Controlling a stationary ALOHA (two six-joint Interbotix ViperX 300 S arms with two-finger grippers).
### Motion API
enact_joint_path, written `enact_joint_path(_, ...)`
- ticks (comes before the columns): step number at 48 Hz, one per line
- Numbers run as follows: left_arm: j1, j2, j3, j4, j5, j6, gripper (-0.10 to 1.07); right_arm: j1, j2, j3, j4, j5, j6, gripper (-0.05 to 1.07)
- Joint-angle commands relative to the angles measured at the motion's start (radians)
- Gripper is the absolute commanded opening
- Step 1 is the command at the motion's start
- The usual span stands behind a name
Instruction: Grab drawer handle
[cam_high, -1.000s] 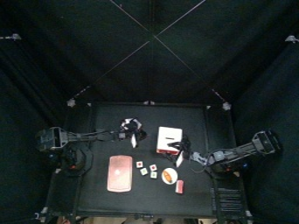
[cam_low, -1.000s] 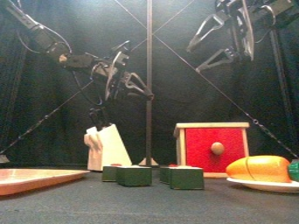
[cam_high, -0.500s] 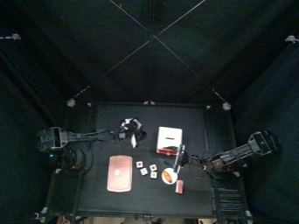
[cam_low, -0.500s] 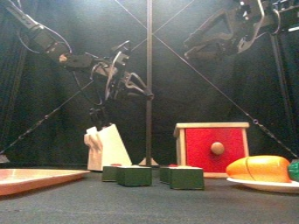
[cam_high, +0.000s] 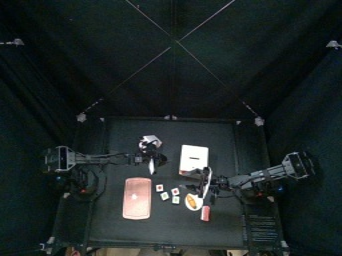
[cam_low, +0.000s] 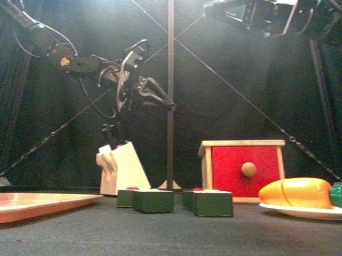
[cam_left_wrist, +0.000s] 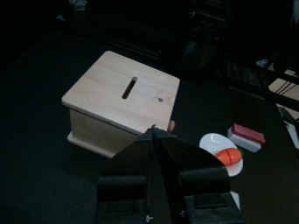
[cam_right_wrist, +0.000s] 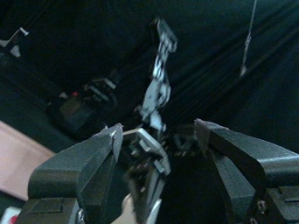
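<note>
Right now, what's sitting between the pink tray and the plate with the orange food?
Four small green blocks sit between the pink tray and the plate, clearest in the front view.

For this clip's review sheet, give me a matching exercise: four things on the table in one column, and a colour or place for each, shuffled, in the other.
Things:
1. wooden box
2. pink tray
3. green blocks
4. white plate

Descriptions:
A. at the table's front right, holding an orange item
B. long flat shape lying on the table's left part
C. red front with a round knob
D. low, in a row at the front, left of the box

Pairs: 1-C, 2-B, 3-D, 4-A
</note>
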Motion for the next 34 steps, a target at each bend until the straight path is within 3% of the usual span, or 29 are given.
enact_joint_path(1, -0.002, -0.018, -0.009, 0.000, -0.005, 0.000, 0.50, -0.008, -0.029, -0.040, -0.166, -0.130, 0.014, 0.97)
enact_joint_path(7, -0.002, -0.017, -0.008, -0.002, -0.005, 0.000, 0.50, 0.044, -0.054, -0.086, -0.192, -0.281, 0.058, 0.97)
enact_joint_path(12, -0.002, -0.017, -0.006, -0.002, -0.005, 0.000, 0.50, 0.097, -0.083, -0.123, -0.230, -0.339, 0.115, 0.97)
enact_joint_path(22, -0.003, -0.014, -0.008, -0.002, -0.005, 0.000, 0.50, 0.104, -0.137, -0.160, -0.457, -0.337, 0.267, 0.97)
enact_joint_path(26, 0.000, -0.012, -0.008, -0.002, -0.005, 0.000, 0.50, 0.103, -0.169, -0.178, -0.477, -0.330, 0.403, 0.97)
enact_joint_path(30, 0.002, -0.011, -0.009, -0.002, -0.005, 0.000, 0.50, 0.089, -0.207, -0.187, -0.477, -0.267, 0.548, 0.97)
enact_joint_path(34, 0.002, -0.011, -0.009, -0.002, -0.005, 0.000, 0.50, 0.032, -0.256, -0.204, -0.491, -0.132, 0.704, 0.97)
